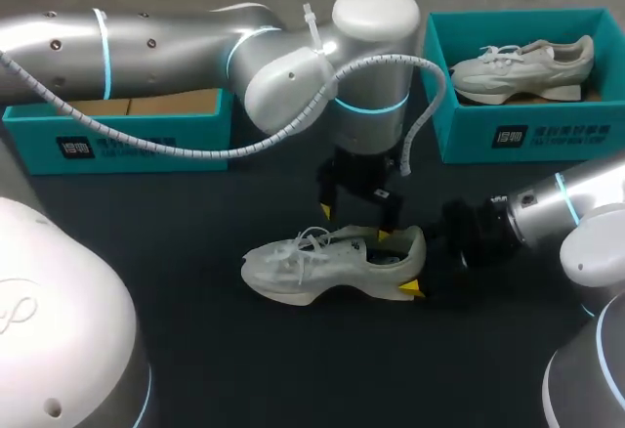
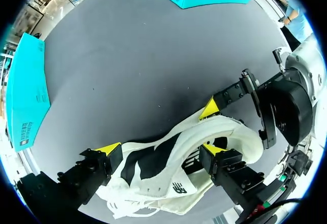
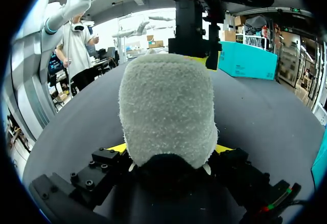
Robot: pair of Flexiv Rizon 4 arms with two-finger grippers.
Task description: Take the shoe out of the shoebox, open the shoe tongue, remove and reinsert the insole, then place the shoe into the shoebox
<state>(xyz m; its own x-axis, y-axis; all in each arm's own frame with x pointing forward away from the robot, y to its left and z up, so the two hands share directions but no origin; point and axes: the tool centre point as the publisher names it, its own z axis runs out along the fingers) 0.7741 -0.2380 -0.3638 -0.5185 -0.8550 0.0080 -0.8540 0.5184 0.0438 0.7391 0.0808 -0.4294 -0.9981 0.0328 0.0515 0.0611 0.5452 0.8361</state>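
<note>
A pale grey-white shoe point(image 1: 327, 264) stands upright on the black table, toe to the left, laces showing. In the left wrist view the shoe point(image 2: 173, 183) sits under my left gripper point(image 2: 159, 152), its dark inside turned up. My left gripper point(image 1: 354, 221) hangs just over the shoe's collar, open, a yellow tip on each side. My right gripper point(image 1: 398, 262) comes in from the right and is shut on the heel. In the right wrist view the fuzzy heel point(image 3: 167, 106) fills the gap between the fingers of my right gripper point(image 3: 169, 148).
A teal shoebox point(image 1: 527, 135) at the back right holds a second pale shoe point(image 1: 522, 66). Another teal box point(image 1: 117, 140) stands at the back left, behind my left arm. A white dome point(image 1: 59, 321) fills the near left corner.
</note>
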